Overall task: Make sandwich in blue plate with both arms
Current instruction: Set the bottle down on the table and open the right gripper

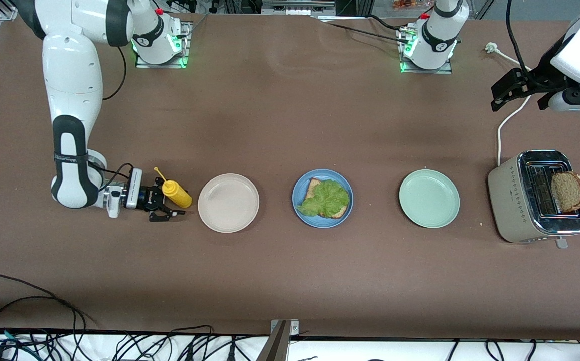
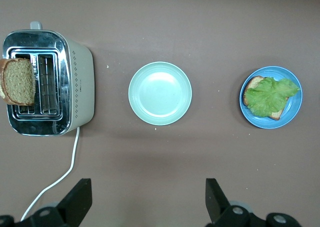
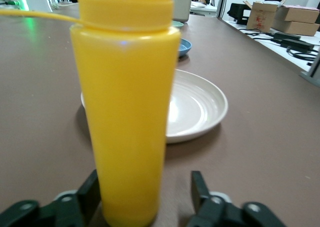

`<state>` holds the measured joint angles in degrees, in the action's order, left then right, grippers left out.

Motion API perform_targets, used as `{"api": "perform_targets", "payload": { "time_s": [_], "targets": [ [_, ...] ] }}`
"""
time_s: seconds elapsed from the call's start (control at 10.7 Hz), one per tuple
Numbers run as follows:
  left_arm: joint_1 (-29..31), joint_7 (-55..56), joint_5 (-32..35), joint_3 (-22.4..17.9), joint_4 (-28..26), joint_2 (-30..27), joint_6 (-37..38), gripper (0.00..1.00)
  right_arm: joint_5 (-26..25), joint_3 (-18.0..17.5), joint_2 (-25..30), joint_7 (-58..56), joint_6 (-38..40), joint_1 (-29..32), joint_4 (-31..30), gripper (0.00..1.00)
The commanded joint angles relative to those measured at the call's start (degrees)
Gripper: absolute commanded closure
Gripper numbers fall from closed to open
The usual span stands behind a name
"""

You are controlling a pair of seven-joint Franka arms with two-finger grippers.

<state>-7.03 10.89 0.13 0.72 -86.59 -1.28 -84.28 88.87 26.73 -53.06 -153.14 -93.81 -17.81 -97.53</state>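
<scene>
The blue plate (image 1: pixel 320 224) lies mid-table with one brown bread slice (image 1: pixel 314 184) on it and a green lettuce leaf (image 1: pixel 326 198) on top. A second bread slice (image 1: pixel 568 191) sticks up from a toaster slot. My left gripper (image 1: pixel 518 100) is open and empty, high over the table by the toaster's cable. Its wrist view shows the plate (image 2: pixel 295 109), the lettuce (image 2: pixel 267 94) and the toaster bread (image 2: pixel 19 81). My right gripper (image 1: pixel 167 206) is low at the right arm's end of the table. Its open fingers stand on either side of an upright yellow squeeze bottle (image 1: pixel 175 193).
A cream-white plate (image 1: pixel 228 202) lies between the bottle and the blue plate. A mint-green plate (image 1: pixel 429 198) lies between the blue plate and the toaster (image 1: pixel 508 200). The toaster's white cable (image 1: pixel 505 123) runs toward the robot bases.
</scene>
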Motion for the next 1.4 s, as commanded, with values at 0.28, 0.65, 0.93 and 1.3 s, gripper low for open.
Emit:
{"api": "perform_targets", "payload": {
  "time_s": [0.28,0.65,0.93,1.3],
  "targets": [
    [0.0,0.4,0.3,-0.1,0.1,-0.4,0.5,0.0,-11.2,7.3,0.9,5.3,1.2,0.4,3.4,0.0],
    [-0.2,0.5,0.3,0.0,0.1,-0.5,0.6,0.0,-25.5,8.3,9.4,24.4,-0.7,0.4,3.3,0.0],
    [0.0,0.4,0.3,-0.1,0.2,-0.5,1.0,0.0,-35.4,5.6,16.2,38.3,-3.0,0.4,3.3,0.0],
    [-0.7,0.6,0.3,0.3,0.1,-0.5,1.1,0.0,-51.0,-0.2,25.7,62.2,-5.6,1.6,3.0,0.0]
  ]
}}
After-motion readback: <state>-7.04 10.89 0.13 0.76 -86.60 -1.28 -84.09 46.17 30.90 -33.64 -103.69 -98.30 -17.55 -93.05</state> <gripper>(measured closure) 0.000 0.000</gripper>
